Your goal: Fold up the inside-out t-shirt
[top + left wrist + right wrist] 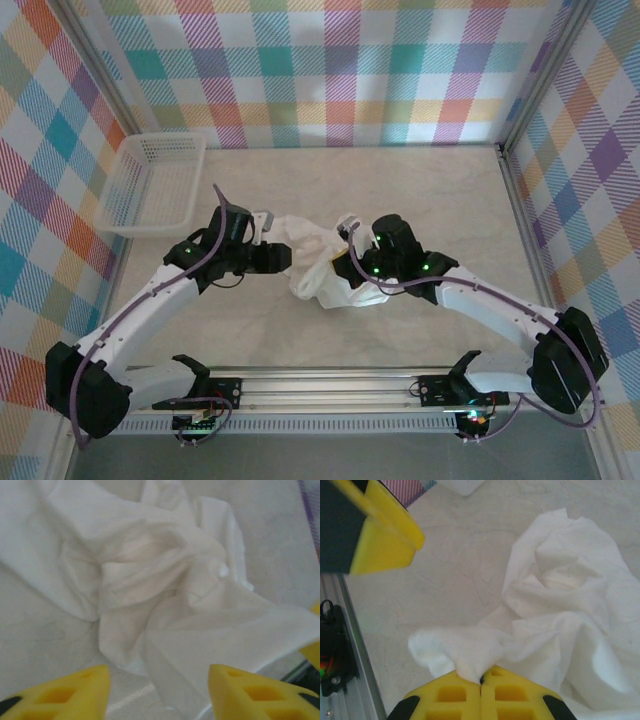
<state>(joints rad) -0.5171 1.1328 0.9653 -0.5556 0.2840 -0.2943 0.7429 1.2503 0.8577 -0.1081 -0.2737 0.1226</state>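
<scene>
T-shirt: crumpled heap, middle of the desk, between both arms.
Left gripper: jaws spread, at the cloth's left side.
Right gripper: jaws pressed together, pinching a shirt edge.
Basket: far-left corner, well apart.

The t-shirt is a soft white heap, crumpled and unfolded, lying about the middle of the desk, well clear of every edge. Deep creases and overlapping folds run all through it. One flap is drawn out from the heap, its tip pinched in the closed right hand.
</scene>
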